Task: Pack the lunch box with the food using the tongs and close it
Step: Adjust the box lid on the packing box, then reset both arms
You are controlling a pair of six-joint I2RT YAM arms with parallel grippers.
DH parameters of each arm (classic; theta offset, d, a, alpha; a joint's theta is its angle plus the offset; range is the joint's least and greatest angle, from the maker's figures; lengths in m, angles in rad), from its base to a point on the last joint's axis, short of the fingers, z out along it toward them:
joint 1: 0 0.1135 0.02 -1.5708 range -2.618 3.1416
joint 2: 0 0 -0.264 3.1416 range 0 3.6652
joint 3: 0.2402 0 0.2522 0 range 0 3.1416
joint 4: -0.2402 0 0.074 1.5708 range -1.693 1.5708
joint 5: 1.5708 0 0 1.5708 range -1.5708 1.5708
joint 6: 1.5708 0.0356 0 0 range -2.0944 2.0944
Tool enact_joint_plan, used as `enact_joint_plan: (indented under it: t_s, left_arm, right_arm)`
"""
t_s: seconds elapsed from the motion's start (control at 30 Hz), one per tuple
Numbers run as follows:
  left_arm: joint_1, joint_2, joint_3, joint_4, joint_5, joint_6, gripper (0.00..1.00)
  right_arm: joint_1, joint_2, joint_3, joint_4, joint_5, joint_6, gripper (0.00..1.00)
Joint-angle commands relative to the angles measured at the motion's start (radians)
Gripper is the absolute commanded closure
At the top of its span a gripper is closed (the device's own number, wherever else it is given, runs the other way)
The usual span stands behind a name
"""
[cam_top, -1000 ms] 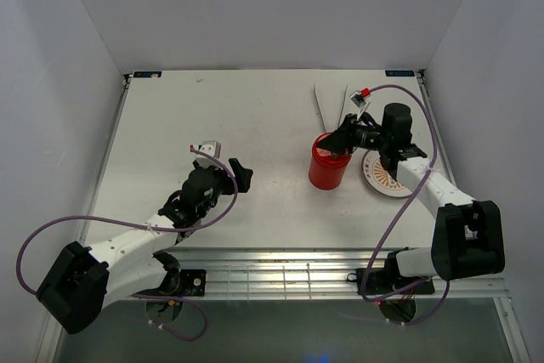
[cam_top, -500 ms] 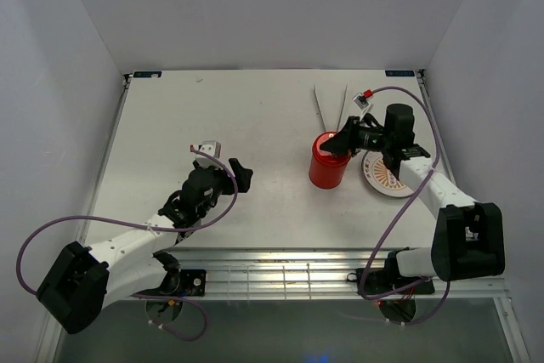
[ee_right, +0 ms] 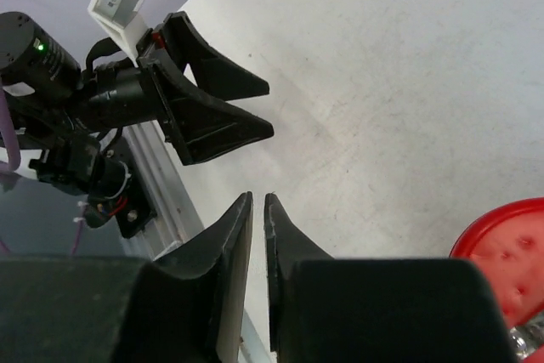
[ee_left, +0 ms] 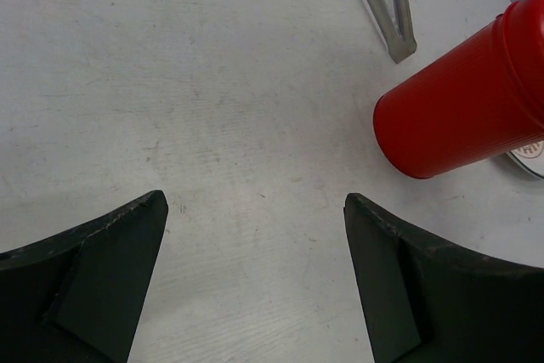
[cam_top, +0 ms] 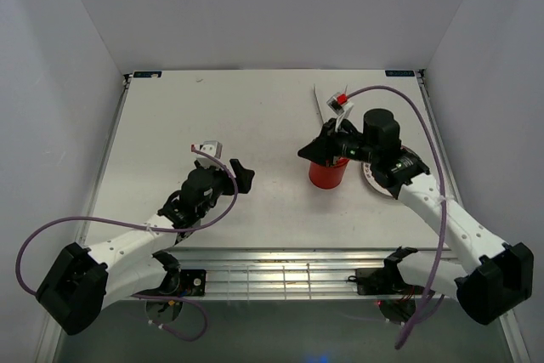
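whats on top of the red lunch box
The red lid sits on the lunch box, closing it. In the top view the right gripper hides part of it. The lid covers the inside, so its contents cannot be seen.

Pale table (cam_top: 212,116), matte and scuffed. Right of centre I see the red lunch box (cam_top: 327,176) standing upright on it. The plate (cam_top: 372,183) lies just right of it. The tongs (ee_left: 401,43) lie flat just beyond, V closed toward me.
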State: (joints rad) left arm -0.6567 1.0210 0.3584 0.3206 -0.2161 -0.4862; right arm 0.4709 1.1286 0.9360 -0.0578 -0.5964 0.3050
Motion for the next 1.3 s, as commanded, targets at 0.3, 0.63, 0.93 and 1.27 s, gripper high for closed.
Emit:
enact_joint_plan:
  t_s: [0.3,0.63,0.93,1.27]
  left_arm:
    - [-0.004,-0.153,0.108,0.000,0.271,-0.045,0.02]
    - [-0.003,-0.254,0.260,-0.210,0.298,0.003,0.02]
    - [-0.003,-0.315,0.294,-0.368,0.144,0.051,0.02]
    - [-0.004,-0.364,0.254,-0.338,0.164,0.054,0.02]
  right_arm:
    - [0.104,-0.438,-0.210,-0.016,0.547,0.000,0.10]
    - [0.106,-0.501,-0.226,-0.283,1.012,0.077,0.10]
    - [0.106,-0.518,-0.243,-0.243,0.963,0.051,0.10]
    - [0.106,-0.579,-0.278,-0.202,0.988,0.028,0.10]
